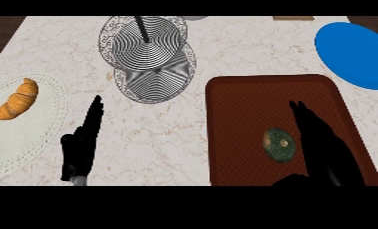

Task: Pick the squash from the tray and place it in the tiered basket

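Observation:
A dark green round squash lies on the brown tray, toward its lower middle. My right hand is over the tray just right of the squash, fingers straight and pointing away, open; whether it touches the squash I cannot tell. The tiered basket of fine wire mesh stands at the upper middle of the counter, with a dark centre post. Left of the tray, my left hand rests open on the counter, fingers up.
A white plate with a croissant on it sits at the left edge. A blue plate lies at the upper right, beyond the tray. Bare marble counter lies between the tray and the basket.

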